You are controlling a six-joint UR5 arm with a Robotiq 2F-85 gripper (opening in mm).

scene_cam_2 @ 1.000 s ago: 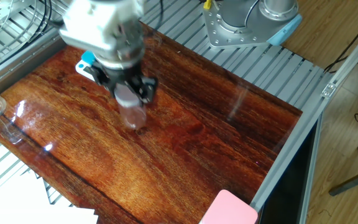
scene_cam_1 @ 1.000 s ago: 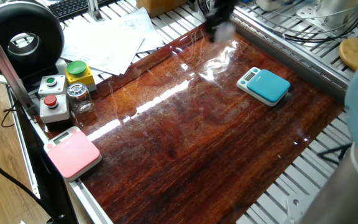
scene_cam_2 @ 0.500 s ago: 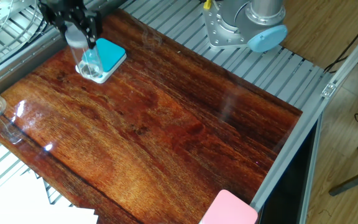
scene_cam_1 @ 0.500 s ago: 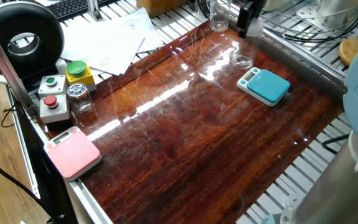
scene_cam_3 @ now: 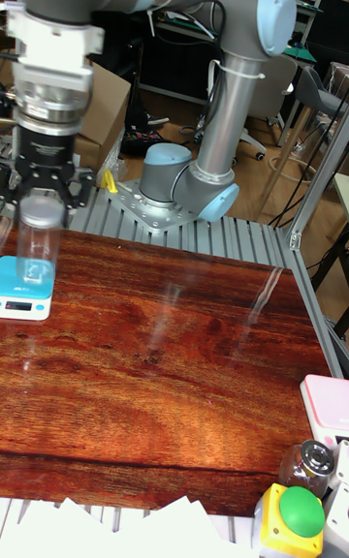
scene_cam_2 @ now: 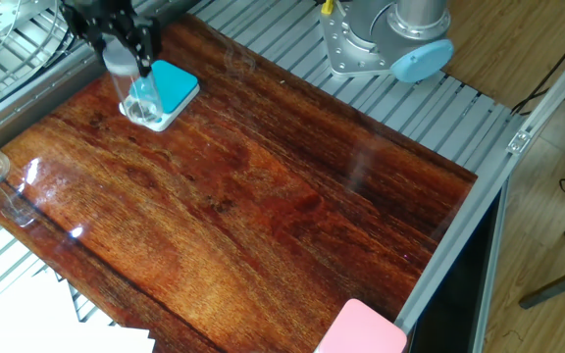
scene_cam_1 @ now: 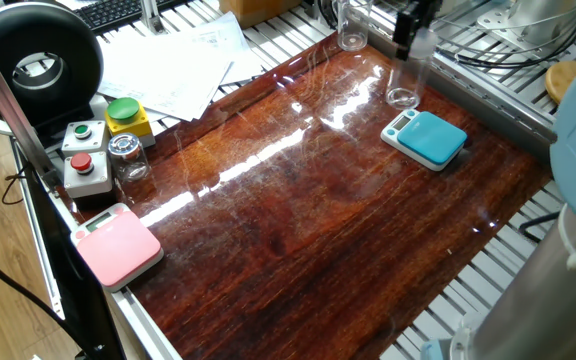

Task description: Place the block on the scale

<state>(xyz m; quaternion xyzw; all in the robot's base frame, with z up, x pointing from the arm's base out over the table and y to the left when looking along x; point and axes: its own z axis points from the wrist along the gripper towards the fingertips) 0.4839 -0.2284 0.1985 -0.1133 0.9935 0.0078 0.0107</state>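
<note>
The block (scene_cam_1: 405, 78) is a clear plastic jar with a frosted top, held upright with my gripper (scene_cam_1: 413, 38) shut on its upper end. It hangs at the far edge of the teal-blue scale (scene_cam_1: 428, 138). In the other fixed view the gripper (scene_cam_2: 124, 47) holds the block (scene_cam_2: 139, 88) over the scale's (scene_cam_2: 175, 86) display corner. The tall fixed view shows the gripper (scene_cam_3: 42, 198), the block (scene_cam_3: 37, 240) and the scale (scene_cam_3: 17, 296) right under it. I cannot tell whether the block's base touches the scale.
A pink scale (scene_cam_1: 116, 243) lies at the near left corner. Beside it are a small metal-lidded glass jar (scene_cam_1: 128, 155) and a button box (scene_cam_1: 88, 158). Another clear jar (scene_cam_1: 351, 25) stands at the table's far edge. Papers (scene_cam_1: 173, 62) lie at the back left.
A second ago the gripper carried the block over the middle of the table. It has swung to the teal scale, and in the last half second only edged slightly closer to it.
</note>
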